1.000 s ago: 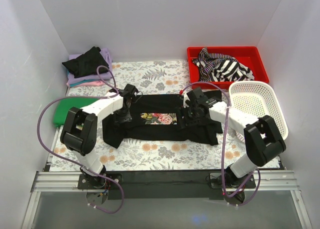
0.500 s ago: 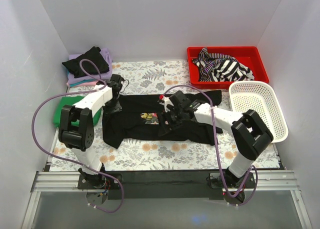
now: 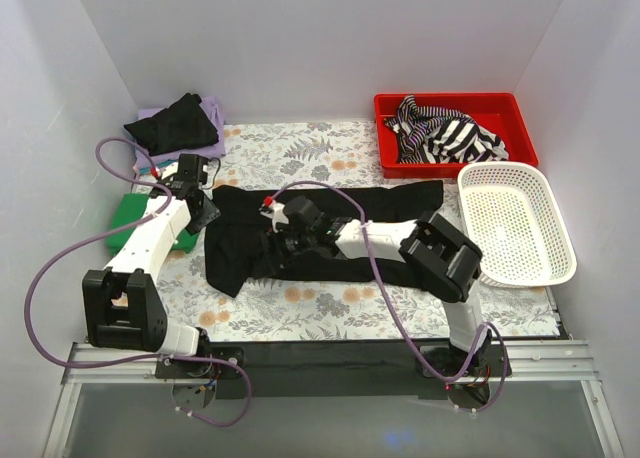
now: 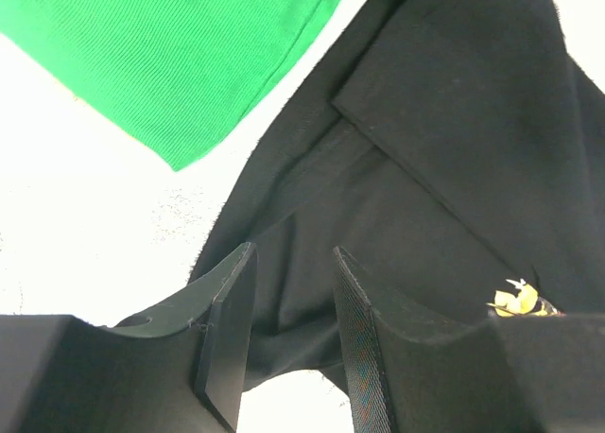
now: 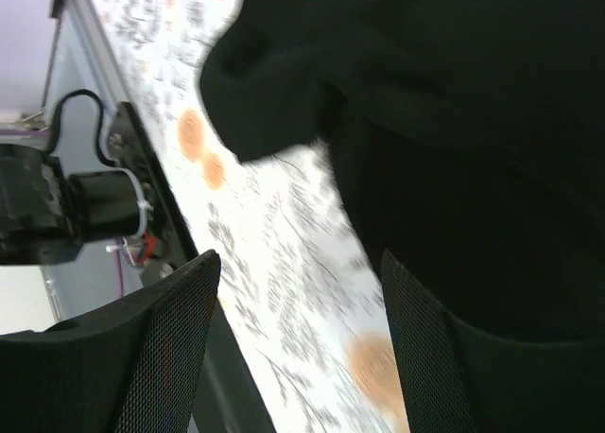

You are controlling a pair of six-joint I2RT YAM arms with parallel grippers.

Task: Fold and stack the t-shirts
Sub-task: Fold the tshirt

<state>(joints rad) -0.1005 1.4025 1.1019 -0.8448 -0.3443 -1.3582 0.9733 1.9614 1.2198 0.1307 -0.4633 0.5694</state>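
A black t-shirt (image 3: 390,203) lies spread across the middle of the floral table covering; its chest print is hidden in the top view. My left gripper (image 3: 205,216) is at the shirt's left edge. In the left wrist view it (image 4: 293,263) is open, with black cloth (image 4: 454,168) just beyond the fingertips and a speck of yellow print (image 4: 515,301) to the right. My right gripper (image 3: 283,243) is over the shirt's left-middle part. In the right wrist view it (image 5: 301,263) is wide open over bare table covering, with the black shirt (image 5: 473,121) beside it.
A green shirt (image 3: 125,223) lies left of the black one and shows in the left wrist view (image 4: 189,55). A black shirt on lilac and pink ones (image 3: 175,123) sits back left. A red bin (image 3: 450,100) holds a striped shirt (image 3: 445,133). A white mesh basket (image 3: 470,193) stands right.
Both grippers have swept left across the black shirt: the left a short way to its left edge, the right from the right side to the left-middle. The shirt's floral print no longer shows in the top view.
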